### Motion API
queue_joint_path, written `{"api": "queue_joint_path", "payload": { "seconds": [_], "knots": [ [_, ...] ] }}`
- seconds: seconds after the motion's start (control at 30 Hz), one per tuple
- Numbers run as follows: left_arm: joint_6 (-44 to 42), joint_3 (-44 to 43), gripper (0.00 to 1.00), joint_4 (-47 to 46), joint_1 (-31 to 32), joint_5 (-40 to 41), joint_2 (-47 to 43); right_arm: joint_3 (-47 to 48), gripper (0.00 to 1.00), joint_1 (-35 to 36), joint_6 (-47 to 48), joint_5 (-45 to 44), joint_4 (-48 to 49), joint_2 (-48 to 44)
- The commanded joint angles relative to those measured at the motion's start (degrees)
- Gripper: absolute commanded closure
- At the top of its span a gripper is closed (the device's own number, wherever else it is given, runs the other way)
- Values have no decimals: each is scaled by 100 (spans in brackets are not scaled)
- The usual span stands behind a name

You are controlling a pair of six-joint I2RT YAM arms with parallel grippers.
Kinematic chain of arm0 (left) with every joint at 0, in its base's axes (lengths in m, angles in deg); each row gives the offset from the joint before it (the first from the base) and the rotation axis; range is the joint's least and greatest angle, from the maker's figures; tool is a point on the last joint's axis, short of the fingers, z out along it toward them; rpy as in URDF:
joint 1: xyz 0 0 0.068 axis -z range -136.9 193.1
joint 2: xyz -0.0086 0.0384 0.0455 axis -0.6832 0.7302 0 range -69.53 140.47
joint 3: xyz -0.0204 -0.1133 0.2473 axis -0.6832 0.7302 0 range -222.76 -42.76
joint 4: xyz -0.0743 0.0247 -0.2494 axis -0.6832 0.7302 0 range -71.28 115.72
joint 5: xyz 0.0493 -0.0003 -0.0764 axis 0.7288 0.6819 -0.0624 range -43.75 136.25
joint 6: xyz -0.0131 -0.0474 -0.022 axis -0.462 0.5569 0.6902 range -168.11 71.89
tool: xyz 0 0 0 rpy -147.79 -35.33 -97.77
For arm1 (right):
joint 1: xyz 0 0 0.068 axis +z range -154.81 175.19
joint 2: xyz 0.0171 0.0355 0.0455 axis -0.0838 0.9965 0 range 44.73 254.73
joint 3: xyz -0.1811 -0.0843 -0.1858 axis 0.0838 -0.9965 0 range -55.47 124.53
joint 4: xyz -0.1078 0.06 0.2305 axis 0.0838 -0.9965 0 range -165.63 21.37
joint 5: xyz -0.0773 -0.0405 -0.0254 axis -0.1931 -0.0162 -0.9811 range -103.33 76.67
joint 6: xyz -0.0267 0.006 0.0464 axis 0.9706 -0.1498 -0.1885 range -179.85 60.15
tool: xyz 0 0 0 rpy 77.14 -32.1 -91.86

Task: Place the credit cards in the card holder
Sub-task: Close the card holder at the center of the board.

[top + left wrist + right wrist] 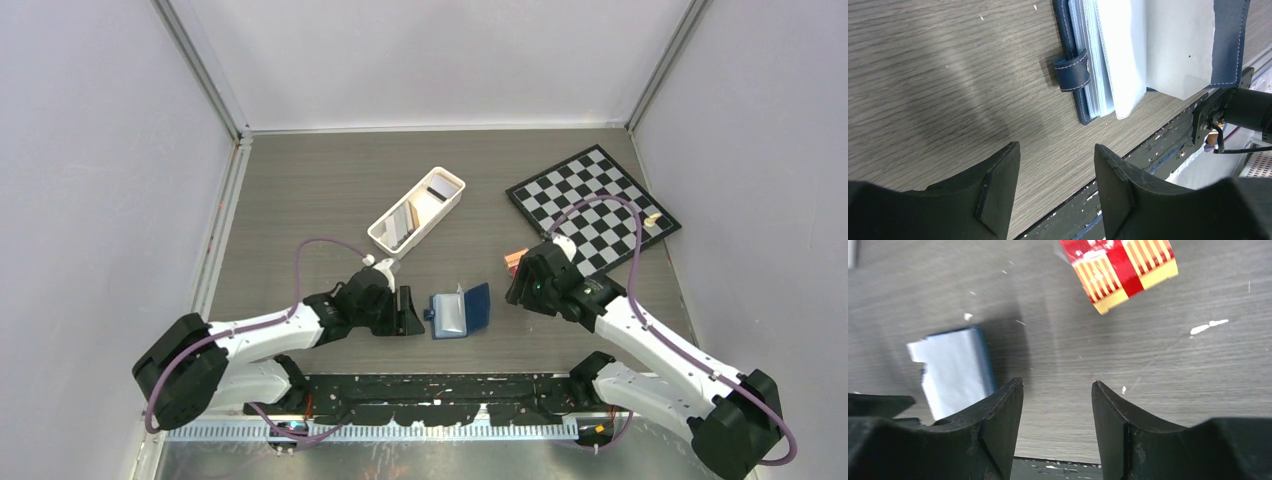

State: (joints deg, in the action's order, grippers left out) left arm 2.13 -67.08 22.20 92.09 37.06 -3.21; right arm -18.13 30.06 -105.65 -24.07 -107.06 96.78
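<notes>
Left wrist: card holder (1098,55) beyond gripper (1056,146)

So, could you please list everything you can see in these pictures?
credit cards: several, grey, white, black and tan, standing in the tray; exact count unclear
card holder: one, navy with pale blue sleeves, lying open between the two arms
tray: one, white, centre of the table, set diagonally
banded pack: one, red with yellow stripes, just beyond the right arm
chessboard: one, black and white, far right
small piece: one, cream, on the chessboard's right edge
table: one, grey wood grain
left pincer: one, black, open, beside the card holder's clasp side
right pincer: one, black, open, over bare table between holder and pack
</notes>
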Motion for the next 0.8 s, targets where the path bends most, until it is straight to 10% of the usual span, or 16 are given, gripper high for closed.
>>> {"api": "queue_joint_path", "payload": {
  "seconds": [0.0,0.37,0.77],
  "knots": [
    [-137,-298,43,-441,-21,-153,252,-270,44,-4,3,104,-67,79],
    [-159,-395,48,-904,-22,-293,1060,-587,47,193,146,1911,2069,1192],
    [-258,-457,76,-1038,-44,-162,1672,-709,41,572,-344,2461,3686,2354]
  ]
}}
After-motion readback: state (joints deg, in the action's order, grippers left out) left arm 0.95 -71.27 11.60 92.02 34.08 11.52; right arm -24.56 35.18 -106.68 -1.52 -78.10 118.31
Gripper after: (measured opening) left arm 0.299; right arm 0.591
